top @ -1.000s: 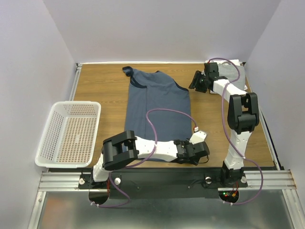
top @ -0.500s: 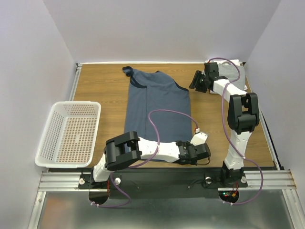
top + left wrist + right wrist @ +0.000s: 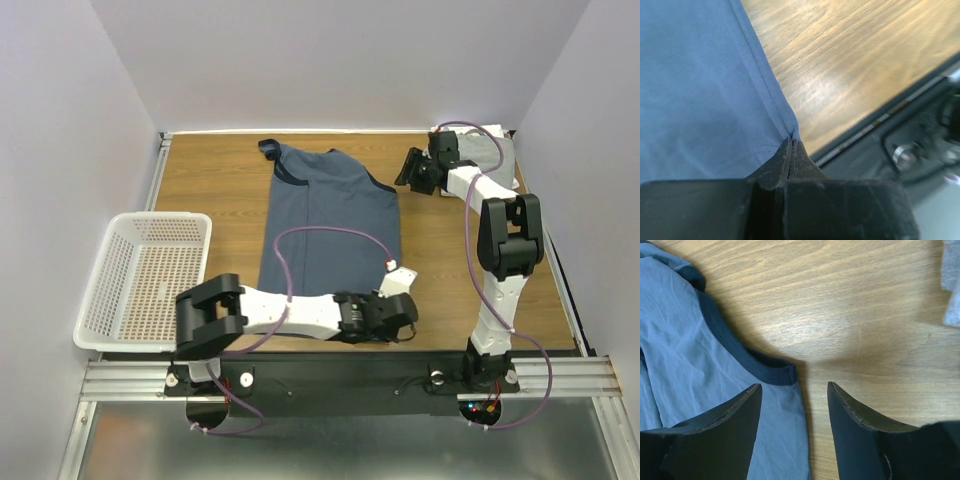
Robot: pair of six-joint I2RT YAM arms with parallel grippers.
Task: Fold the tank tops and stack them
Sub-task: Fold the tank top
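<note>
A slate-blue tank top (image 3: 335,225) with navy trim lies flat in the middle of the table. My left gripper (image 3: 404,303) is at its near right corner. In the left wrist view the jaws (image 3: 791,142) are pressed together on the hem corner of the blue tank top (image 3: 700,90). My right gripper (image 3: 408,172) hovers at the shirt's far right shoulder. It stands open (image 3: 794,386), straddling the side edge just below the navy armhole trim (image 3: 775,374) without touching it. A light grey tank top (image 3: 487,148) lies folded in the far right corner.
A white mesh basket (image 3: 110,290) sits at the table's left edge. The metal rail and arm bases (image 3: 400,375) run along the near edge, close behind my left gripper. A corner of the grey tank top (image 3: 952,290) shows at the right of the right wrist view.
My left gripper has shut on the blue shirt's hem corner, and that arm's elbow has swung left. The right jaws have spread slightly; the right arm has stayed put.
</note>
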